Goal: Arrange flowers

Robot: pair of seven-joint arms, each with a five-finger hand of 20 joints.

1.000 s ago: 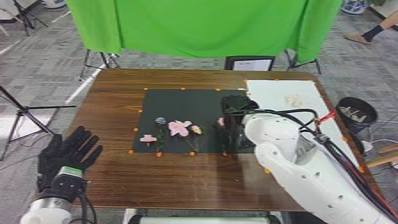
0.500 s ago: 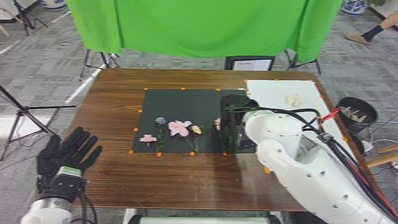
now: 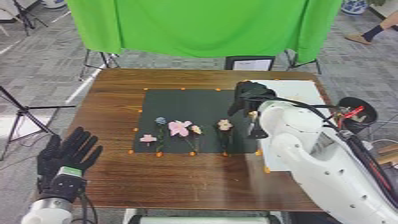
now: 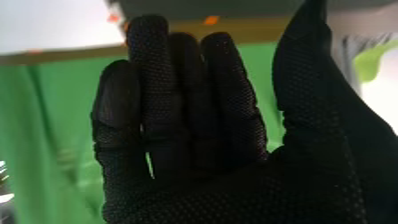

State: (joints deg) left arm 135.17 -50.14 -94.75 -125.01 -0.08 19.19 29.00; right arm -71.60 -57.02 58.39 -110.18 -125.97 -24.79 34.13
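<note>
The right hand (image 3: 251,95) is located over the far right corner of the dark mat (image 3: 200,106), at the border with the white sheet (image 3: 280,160). Its fingers are extended and hold nothing—a state suited to approaching the next piece, if one remains. Nearest it on the mat is the pale pink flower (image 3: 224,124), stem toward the near edge. Farther left lie the small yellowish flower (image 3: 196,129), the large pink flower (image 3: 179,128), the blue flower (image 3: 160,120) and the short pink flower (image 3: 148,138). The spacing presumably keeps blooms distinct. The left hand (image 3: 67,157) is open beside the mat—likely parked for clearance.
</note>
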